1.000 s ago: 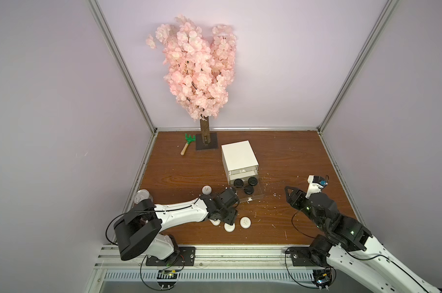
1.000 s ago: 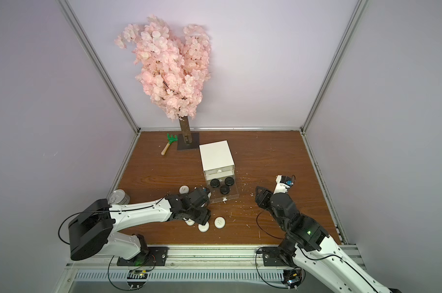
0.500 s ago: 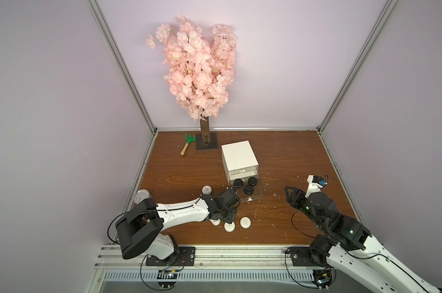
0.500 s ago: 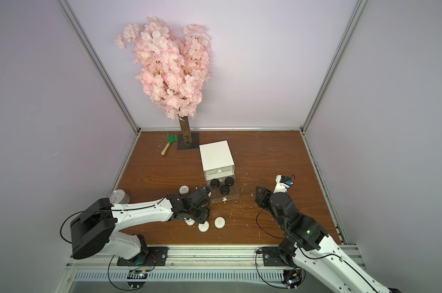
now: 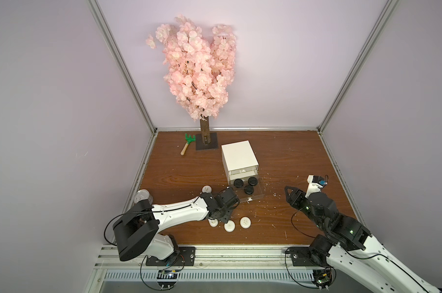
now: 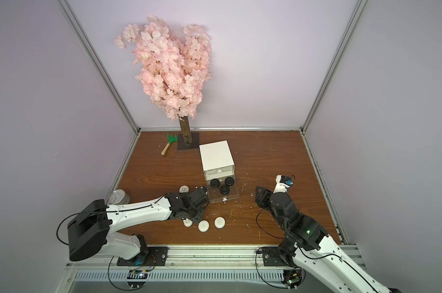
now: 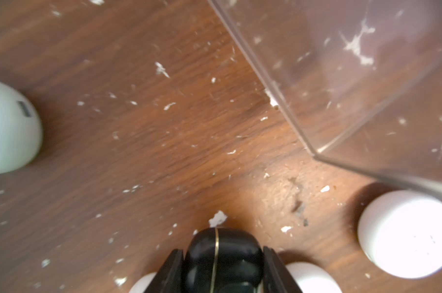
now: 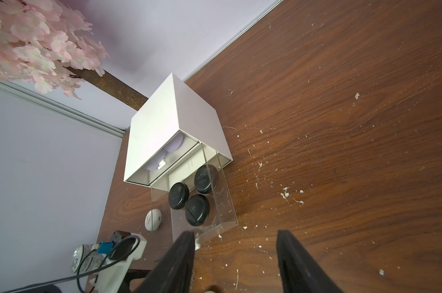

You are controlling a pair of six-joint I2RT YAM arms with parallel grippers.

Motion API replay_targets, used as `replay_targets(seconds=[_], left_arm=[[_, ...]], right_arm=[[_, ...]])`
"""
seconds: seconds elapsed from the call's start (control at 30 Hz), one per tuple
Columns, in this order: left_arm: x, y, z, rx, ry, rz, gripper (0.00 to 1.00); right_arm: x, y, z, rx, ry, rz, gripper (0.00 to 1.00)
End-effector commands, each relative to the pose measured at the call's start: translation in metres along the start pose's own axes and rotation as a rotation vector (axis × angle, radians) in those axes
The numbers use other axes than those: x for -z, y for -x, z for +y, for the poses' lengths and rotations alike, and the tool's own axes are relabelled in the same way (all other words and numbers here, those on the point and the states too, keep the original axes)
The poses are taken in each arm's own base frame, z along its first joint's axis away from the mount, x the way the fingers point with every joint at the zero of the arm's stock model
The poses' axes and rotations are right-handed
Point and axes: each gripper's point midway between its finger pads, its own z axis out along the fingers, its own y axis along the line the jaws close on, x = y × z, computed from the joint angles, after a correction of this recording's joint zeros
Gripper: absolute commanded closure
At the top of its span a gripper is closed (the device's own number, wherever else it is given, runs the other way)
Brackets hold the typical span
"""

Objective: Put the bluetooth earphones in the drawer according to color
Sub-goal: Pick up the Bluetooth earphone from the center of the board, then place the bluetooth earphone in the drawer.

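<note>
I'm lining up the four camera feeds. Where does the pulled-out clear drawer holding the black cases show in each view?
Both top views: clear drawer, mid-table, pulled out before the white cabinet.
Left wrist: only one corner, ahead of the left gripper.
Right wrist: whole drawer, between the right gripper and the cabinet.
Shared landmark: the lone white earphone case beside it, in all four.

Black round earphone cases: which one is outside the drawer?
The black gold-seamed case clamped in the left tool; the other three black cases lie in the pulled-out clear plastic drawer.
</note>
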Motion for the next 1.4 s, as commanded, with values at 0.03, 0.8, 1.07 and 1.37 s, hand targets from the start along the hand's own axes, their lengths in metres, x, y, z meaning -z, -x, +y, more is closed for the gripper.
replay_targets(seconds=[0.03, 0.8, 1.07, 1.37], left_arm=[[0.020, 0.009, 0.007, -0.013, 0.047, -0.024, 0.55], [0.132, 0.122, -0.056, -0.465, -0.111, -0.246, 0.57], [0.092, 0.124, -0.066, -0.584, -0.078, -0.150, 0.57], [0.061, 0.124, -0.066, -0.631, -0.037, -0.083, 0.57]], right_arm=[[0.006, 0.013, 0.015, -0.011, 0.054, -0.034, 0.41], [0.011, 0.014, 0.017, -0.028, 0.083, -0.036, 0.41], [0.012, 0.016, 0.016, -0.019, 0.076, -0.042, 0.41], [0.014, 0.019, 0.016, -0.018, 0.074, -0.048, 0.41]])
